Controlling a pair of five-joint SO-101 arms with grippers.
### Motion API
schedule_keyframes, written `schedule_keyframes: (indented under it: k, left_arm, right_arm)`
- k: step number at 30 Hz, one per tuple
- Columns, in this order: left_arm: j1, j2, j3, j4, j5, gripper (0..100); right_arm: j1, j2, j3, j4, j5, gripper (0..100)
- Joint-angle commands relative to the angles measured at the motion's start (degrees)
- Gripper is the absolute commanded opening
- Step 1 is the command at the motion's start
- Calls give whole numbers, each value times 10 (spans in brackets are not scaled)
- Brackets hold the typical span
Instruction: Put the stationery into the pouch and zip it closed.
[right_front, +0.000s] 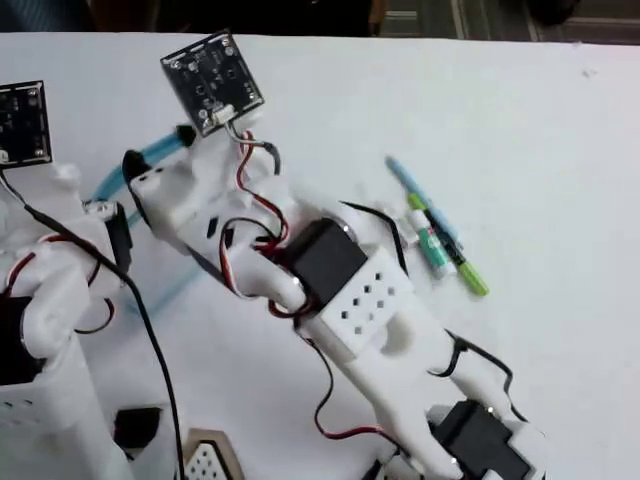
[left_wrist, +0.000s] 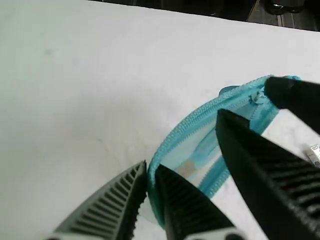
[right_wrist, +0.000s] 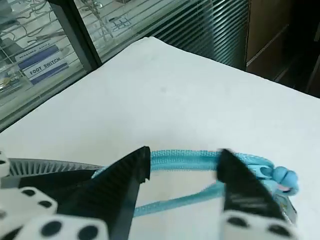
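A light blue zip pouch (left_wrist: 200, 150) lies on the white table, its zip rows apart and its pull (left_wrist: 257, 96) at the far end. My left gripper (left_wrist: 150, 172) is shut on the pouch's near edge, grey finger outside and black finger inside. My right gripper (right_wrist: 185, 152) is open and straddles the pouch's zip band (right_wrist: 182, 160), close to the bead on the pull (right_wrist: 282, 177). In the high view the pouch (right_front: 150, 153) peeks out from under the right arm's wrist. The stationery lies apart on the right: a blue pen (right_front: 408, 182), a white glue stick (right_front: 428, 243) and a green marker (right_front: 462, 265).
The right arm (right_front: 360, 300) stretches diagonally across the middle of the table, with loose red and black wires. The left arm (right_front: 50, 300) stands at the left edge. Bare white tabletop (right_front: 520, 120) lies beyond and to the right of the stationery.
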Motion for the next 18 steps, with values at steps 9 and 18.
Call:
schedule_keyframes:
  k: [9,18]
  left_arm:
    - [5,-7,-6,-10,-1,22]
    - [6,-6,-6,-11,-2,22]
  right_arm:
    - [228,-12,-115,61,26,258]
    - [404,173,-15,226,334,257]
